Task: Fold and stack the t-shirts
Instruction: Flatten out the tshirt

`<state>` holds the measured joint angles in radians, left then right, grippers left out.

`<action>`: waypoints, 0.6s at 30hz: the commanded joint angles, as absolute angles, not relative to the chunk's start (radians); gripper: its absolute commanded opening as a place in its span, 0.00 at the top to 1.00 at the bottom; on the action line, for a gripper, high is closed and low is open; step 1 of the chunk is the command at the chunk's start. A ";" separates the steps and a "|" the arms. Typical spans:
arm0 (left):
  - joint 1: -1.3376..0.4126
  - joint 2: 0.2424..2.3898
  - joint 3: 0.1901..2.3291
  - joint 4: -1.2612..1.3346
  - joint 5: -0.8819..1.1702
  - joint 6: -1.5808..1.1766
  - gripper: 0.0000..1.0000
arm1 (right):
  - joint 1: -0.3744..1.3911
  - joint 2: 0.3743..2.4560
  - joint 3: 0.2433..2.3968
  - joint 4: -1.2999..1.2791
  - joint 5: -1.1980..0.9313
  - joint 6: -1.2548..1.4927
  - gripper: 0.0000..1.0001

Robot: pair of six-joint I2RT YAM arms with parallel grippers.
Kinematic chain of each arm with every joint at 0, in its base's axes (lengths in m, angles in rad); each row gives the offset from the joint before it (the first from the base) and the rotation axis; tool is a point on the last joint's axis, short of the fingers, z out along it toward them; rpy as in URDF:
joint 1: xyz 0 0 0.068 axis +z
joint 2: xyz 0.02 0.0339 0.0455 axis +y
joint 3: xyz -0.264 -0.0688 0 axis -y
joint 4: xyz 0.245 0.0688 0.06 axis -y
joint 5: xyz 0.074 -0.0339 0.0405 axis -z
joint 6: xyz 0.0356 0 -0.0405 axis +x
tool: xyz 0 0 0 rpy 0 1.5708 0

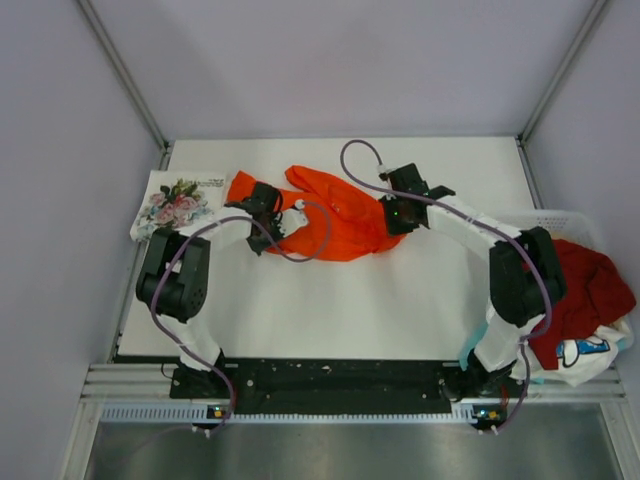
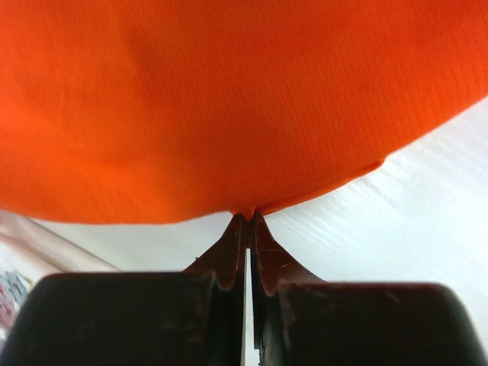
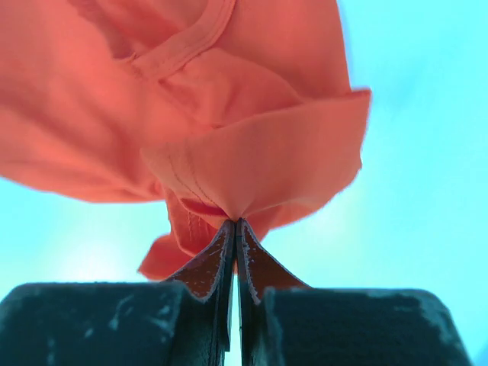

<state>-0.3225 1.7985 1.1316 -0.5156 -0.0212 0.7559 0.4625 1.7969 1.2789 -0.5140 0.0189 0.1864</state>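
A bright orange-red t-shirt (image 1: 335, 215) lies crumpled across the far middle of the table. My left gripper (image 1: 262, 203) is shut on its left edge; in the left wrist view the cloth (image 2: 229, 99) fills the top and its hem is pinched at the fingertips (image 2: 249, 217). My right gripper (image 1: 393, 214) is shut on the shirt's right side; the right wrist view shows a folded hem (image 3: 252, 168) pinched at the tips (image 3: 235, 221). A folded white t-shirt with pink flower print (image 1: 178, 203) lies at the far left. A dark red t-shirt (image 1: 590, 290) sits in the basket at right.
A white lattice basket (image 1: 550, 218) stands off the table's right edge, with dark red and white clothes (image 1: 585, 352) in it. Metal frame posts rise at the far corners. The arm bases sit at the near edge.
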 commanded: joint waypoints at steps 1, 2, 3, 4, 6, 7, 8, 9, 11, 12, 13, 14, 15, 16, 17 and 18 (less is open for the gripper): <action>-0.316 1.671 1.100 -0.540 -0.058 0.761 1.00 | 0.445 1.603 1.194 -0.544 -0.073 0.186 1.00; -0.316 1.651 1.098 -0.567 -0.045 0.758 1.00 | 0.446 1.579 1.168 -0.554 -0.106 0.184 1.00; -0.316 1.628 1.095 -0.598 -0.028 0.755 1.00 | 0.445 1.550 1.137 -0.567 -0.156 0.183 1.00; -0.314 1.603 1.094 -0.624 -0.006 0.749 1.00 | 0.446 1.517 1.097 -0.580 -0.208 0.186 1.00; -0.314 1.562 1.086 -0.678 0.043 0.746 1.00 | 0.445 1.479 1.025 -0.607 -0.279 0.222 1.00; -0.316 1.545 1.082 -0.702 0.054 0.746 1.00 | 0.445 1.451 0.988 -0.618 -0.297 0.259 1.00; -0.316 1.523 1.075 -0.731 0.060 0.744 1.00 | 0.446 1.424 0.935 -0.623 -0.314 0.293 1.00; -0.316 1.510 1.068 -0.750 0.064 0.745 1.00 | 0.445 1.396 0.880 -0.627 -0.322 0.343 1.00; -0.316 1.491 1.046 -0.782 0.077 0.750 1.00 | 0.446 1.352 0.797 -0.650 -0.292 0.392 1.00; -0.316 1.486 1.037 -0.799 0.090 0.752 1.00 | 0.445 1.327 0.773 -0.664 -0.264 0.406 1.00; -0.316 1.483 1.031 -0.817 0.106 0.753 1.00 | 0.443 1.307 0.758 -0.678 -0.233 0.419 1.00; -0.316 1.480 1.026 -0.837 0.124 0.753 1.00 | 0.442 1.287 0.755 -0.698 -0.215 0.428 1.00; -0.316 1.477 1.026 -0.860 0.142 0.756 1.00 | 0.443 1.275 0.761 -0.712 -0.206 0.439 0.98; -0.316 1.470 1.025 -0.877 0.161 0.764 1.00 | 0.443 1.267 0.776 -0.730 -0.195 0.445 0.82; -0.316 1.463 1.022 -0.888 0.173 0.765 1.00 | 0.442 1.267 0.796 -0.750 -0.177 0.451 0.67; -0.318 1.456 1.019 -0.893 0.182 0.768 1.00 | 0.440 1.273 0.825 -0.765 -0.161 0.451 0.58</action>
<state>-0.3187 1.4994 1.0332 -0.8028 0.0967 0.7555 0.4480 1.3216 0.7406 -0.7197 -0.2253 0.3939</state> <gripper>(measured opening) 0.012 0.273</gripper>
